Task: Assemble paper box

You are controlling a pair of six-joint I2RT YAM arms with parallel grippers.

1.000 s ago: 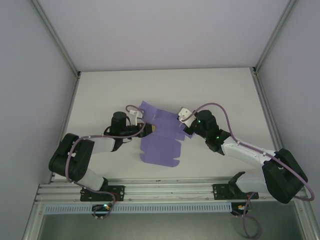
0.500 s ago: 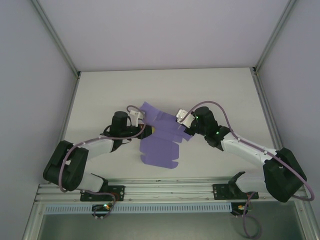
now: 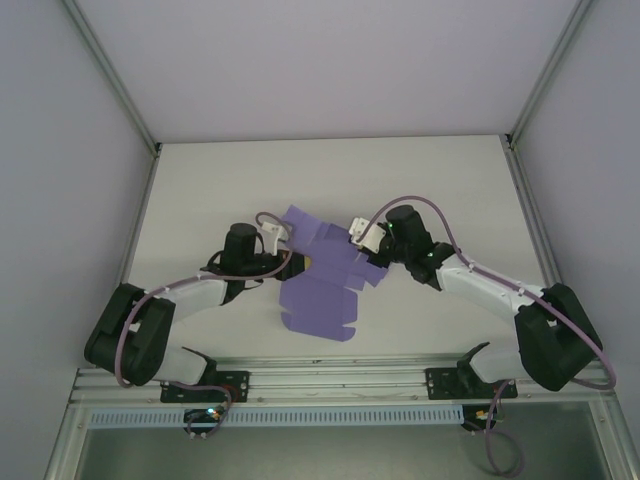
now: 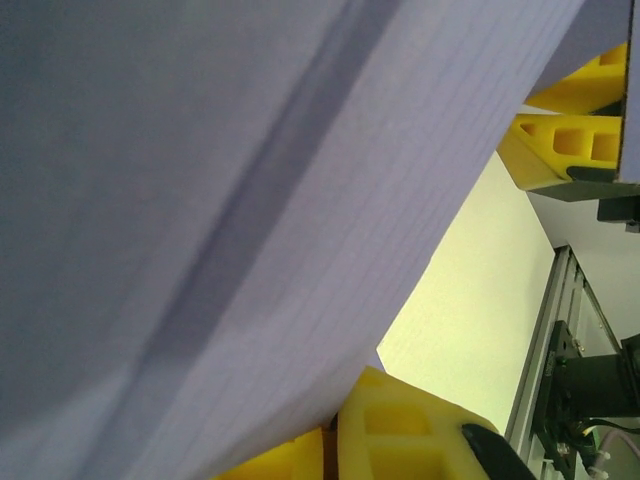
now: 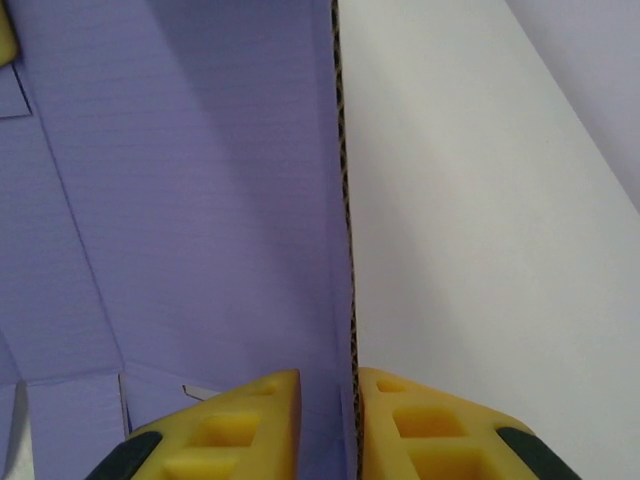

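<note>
The paper box (image 3: 320,285) is a flat purple die-cut sheet with flaps, held up above mid-table. My left gripper (image 3: 297,260) is at its left edge. In the left wrist view the card (image 4: 200,200) runs right up to the lens, and the yellow fingers of the left gripper (image 4: 335,430) are shut on its edge. My right gripper (image 3: 368,248) is at the sheet's upper right corner. In the right wrist view a raised flap (image 5: 180,200) stands edge-on between the right gripper (image 5: 328,385) fingers. It rests against the right finger (image 5: 430,420), with a gap to the left one, so the jaws are open.
The white table (image 3: 420,180) lies bare around the sheet and is bounded by grey enclosure walls. An aluminium rail (image 3: 330,375) with both arm bases runs along the near edge. The right gripper's yellow fingers (image 4: 570,140) show past the card in the left wrist view.
My right gripper's wrist has turned slightly at the sheet's right corner. The left arm has stretched out flatter while keeping hold of the left edge.
</note>
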